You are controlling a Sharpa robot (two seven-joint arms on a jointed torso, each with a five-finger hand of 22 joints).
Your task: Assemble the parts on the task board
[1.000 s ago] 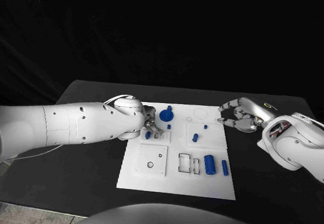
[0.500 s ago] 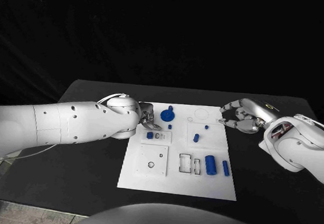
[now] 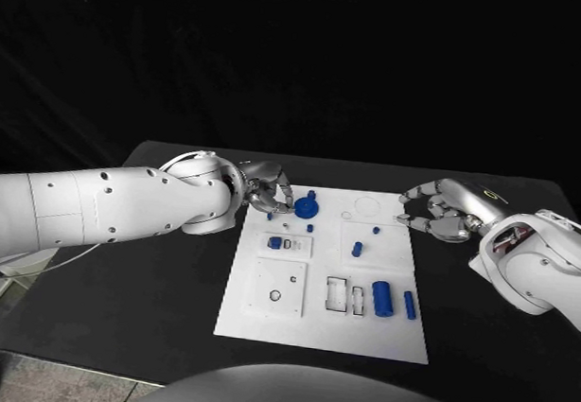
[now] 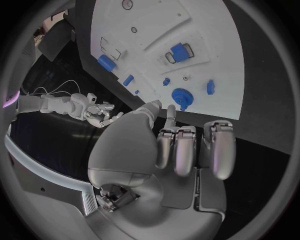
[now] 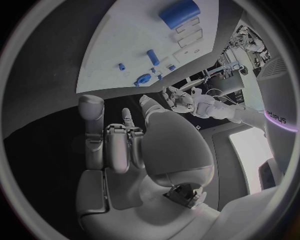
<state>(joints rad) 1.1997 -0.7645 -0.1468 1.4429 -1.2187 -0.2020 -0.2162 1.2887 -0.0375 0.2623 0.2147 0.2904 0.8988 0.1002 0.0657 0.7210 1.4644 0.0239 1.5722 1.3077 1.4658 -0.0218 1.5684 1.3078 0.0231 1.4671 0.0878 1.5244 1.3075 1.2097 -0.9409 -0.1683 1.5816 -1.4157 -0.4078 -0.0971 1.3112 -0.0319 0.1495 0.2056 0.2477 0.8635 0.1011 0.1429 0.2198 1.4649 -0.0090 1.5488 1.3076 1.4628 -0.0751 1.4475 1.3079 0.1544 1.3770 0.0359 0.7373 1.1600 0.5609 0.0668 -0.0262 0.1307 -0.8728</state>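
Left hand [image 3: 267, 189] has lifted off; blue part [image 3: 276, 243] now uncovered.

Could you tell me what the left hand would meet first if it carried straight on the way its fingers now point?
Most likely the blue gear: the left hand points its fingers over the task board edge at it, though height is unclear.

Both arms have smooth white rounded shells. The left arm [image 3: 112, 209] is dotted with small dark screw holes, a thin pale cable [image 3: 38, 269] trailing below. Each hand [image 4: 169, 155] is silver metal with segmented fingers; the right hand [image 3: 441, 207] has a small yellow-green mark at its 2 o'clock edge.
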